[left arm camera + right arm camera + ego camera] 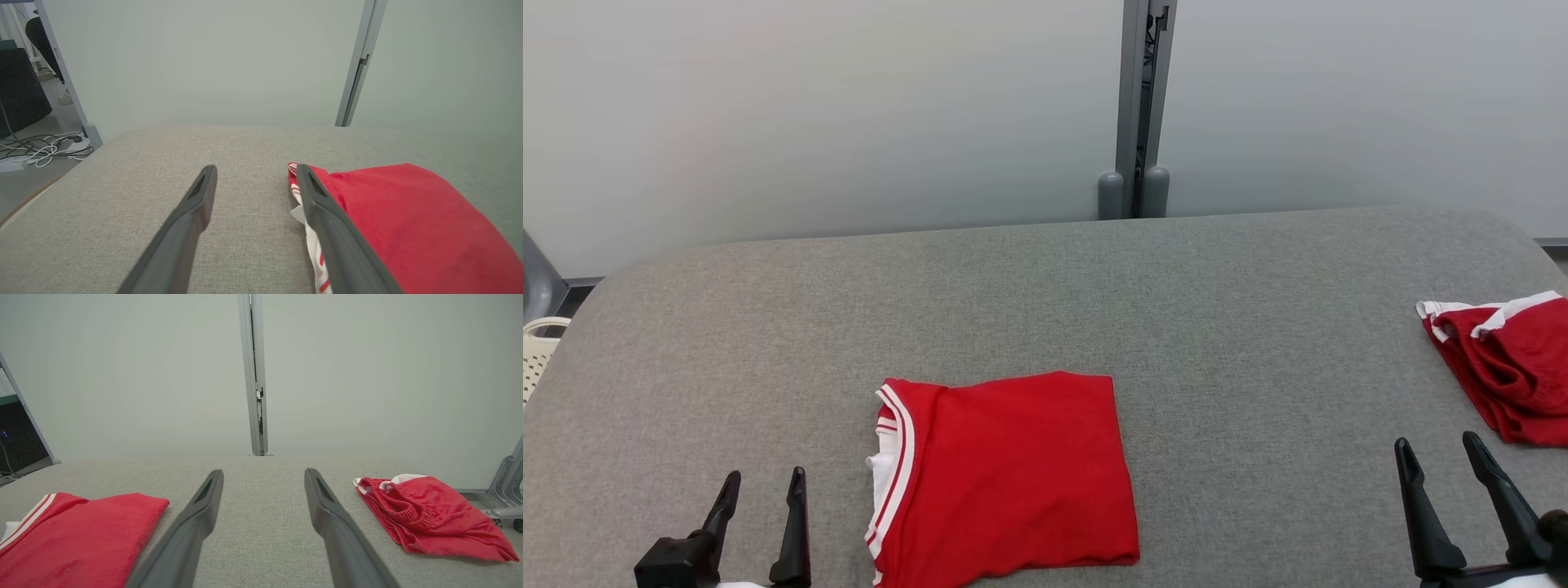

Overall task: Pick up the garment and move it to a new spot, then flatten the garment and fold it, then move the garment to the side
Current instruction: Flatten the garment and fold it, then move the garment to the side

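Dark-fingered left gripper (765, 474) and right gripper (1436, 439) hover over the tabletop's (1176, 286) near edge, jaws spread wide and empty. Between them, just beside the left gripper, the folded garment (1005, 478) lies flat, red, with its white-striped collar leftward. A crumpled red garment (1503, 367) sits at the right edge. Grey wall panels (849, 114) stand behind.

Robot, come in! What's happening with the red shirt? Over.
Left gripper, right gripper open, holding nothing. Red shirt folded, lying between them. Red shorts apart, far right.
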